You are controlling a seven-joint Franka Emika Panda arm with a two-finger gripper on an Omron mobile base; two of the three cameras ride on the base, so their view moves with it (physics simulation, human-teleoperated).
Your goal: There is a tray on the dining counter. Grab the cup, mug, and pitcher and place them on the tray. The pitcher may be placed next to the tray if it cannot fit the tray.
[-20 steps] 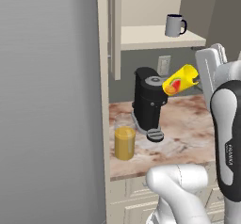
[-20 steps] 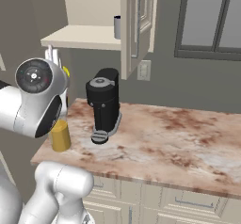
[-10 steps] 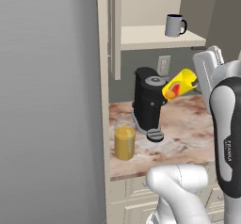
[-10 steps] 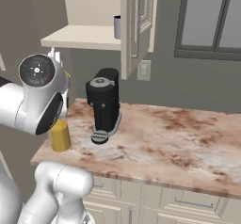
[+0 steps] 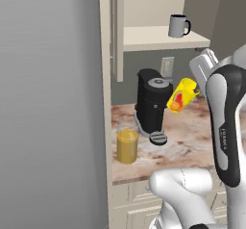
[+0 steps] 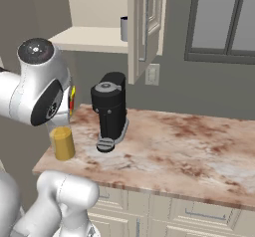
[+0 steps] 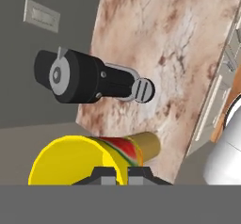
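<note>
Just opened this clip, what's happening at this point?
The gripper is shut on the rim of the yellow cup, holding it tilted in the air beside the black coffee machine. The pitcher of orange liquid stands on the counter next to the machine, and the grey mug sits up on the open cabinet shelf. Neither has been collected yet.
</note>
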